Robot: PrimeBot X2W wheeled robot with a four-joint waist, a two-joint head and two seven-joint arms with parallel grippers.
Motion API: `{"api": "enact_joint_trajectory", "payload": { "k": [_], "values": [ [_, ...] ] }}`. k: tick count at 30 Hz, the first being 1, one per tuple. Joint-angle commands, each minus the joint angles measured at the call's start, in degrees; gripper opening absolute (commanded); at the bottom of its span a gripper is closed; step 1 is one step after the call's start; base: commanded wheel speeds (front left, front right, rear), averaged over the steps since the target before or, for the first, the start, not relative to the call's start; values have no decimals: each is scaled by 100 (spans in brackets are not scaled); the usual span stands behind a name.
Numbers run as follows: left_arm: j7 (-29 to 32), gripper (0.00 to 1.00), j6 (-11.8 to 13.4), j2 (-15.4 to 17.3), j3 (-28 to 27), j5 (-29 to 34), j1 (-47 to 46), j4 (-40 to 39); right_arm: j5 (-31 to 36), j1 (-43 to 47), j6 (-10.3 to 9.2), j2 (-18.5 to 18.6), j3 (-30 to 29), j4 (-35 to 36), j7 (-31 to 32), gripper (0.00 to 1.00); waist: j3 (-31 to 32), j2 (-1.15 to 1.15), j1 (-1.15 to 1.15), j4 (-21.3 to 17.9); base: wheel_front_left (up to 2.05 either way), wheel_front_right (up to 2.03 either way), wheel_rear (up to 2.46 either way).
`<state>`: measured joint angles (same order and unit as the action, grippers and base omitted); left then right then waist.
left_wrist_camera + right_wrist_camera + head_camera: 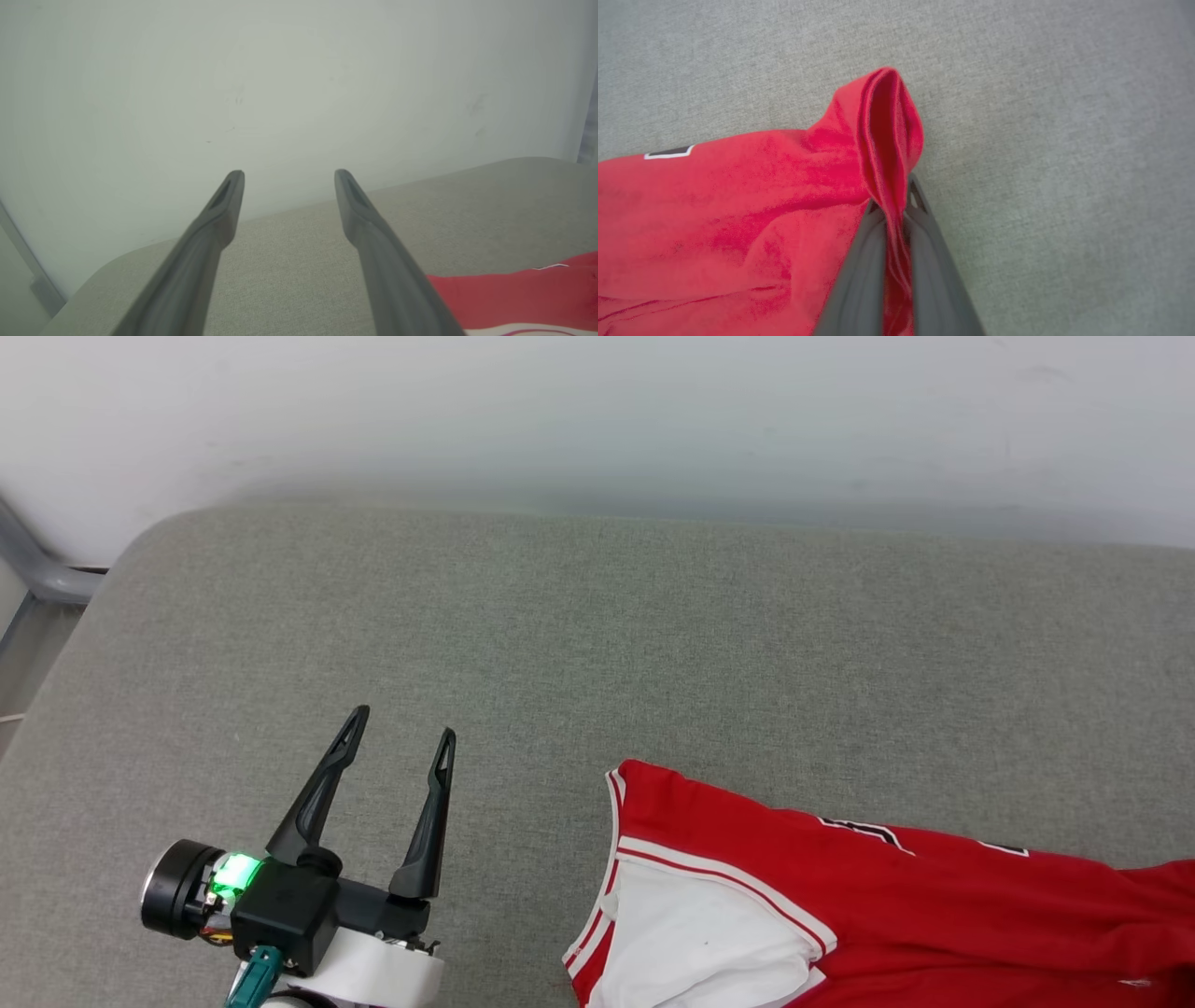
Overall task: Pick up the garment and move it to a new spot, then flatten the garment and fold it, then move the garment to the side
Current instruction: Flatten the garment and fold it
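Observation:
The garment [934, 905], a red jersey T-shirt with a white sleeve and striped trim, lies on the grey cushion at the lower right of the head view. My left gripper [403, 723] is open and holds nothing, hovering over bare cushion to the left of the shirt. In the left wrist view its fingers [224, 205] point toward the wall, with the garment [514, 294] at the lower right. My right gripper [896, 200] is shut on a pinched fold of the garment [738, 210], whose red cloth rises between the two fingers.
The grey fabric cushion [597, 644] spans the scene, with its rounded corner at the left. A pale wall [597, 411] runs behind it. A grey metal rail [37, 569] stands off the left edge.

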<state>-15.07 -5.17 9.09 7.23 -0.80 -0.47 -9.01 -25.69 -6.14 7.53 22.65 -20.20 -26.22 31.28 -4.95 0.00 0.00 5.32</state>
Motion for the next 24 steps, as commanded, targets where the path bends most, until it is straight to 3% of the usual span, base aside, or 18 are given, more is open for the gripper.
{"api": "enact_joint_trajectory", "payload": {
  "k": [1,10,24],
  "values": [
    [-12,100,-18,-18,-6,-30,95,6,-43,134,-8,-88,62,156,45,0,114,0,0,-27,0,0,0],
    [-13,100,-39,-109,-97,-39,330,11,-76,792,-8,-409,368,1408,447,0,450,0,0,-97,0,0,0],
    [-13,100,-90,-268,-177,-71,452,0,-210,1393,-8,-1380,979,3179,1253,0,544,0,0,-2,0,0,0]
  ]
}}
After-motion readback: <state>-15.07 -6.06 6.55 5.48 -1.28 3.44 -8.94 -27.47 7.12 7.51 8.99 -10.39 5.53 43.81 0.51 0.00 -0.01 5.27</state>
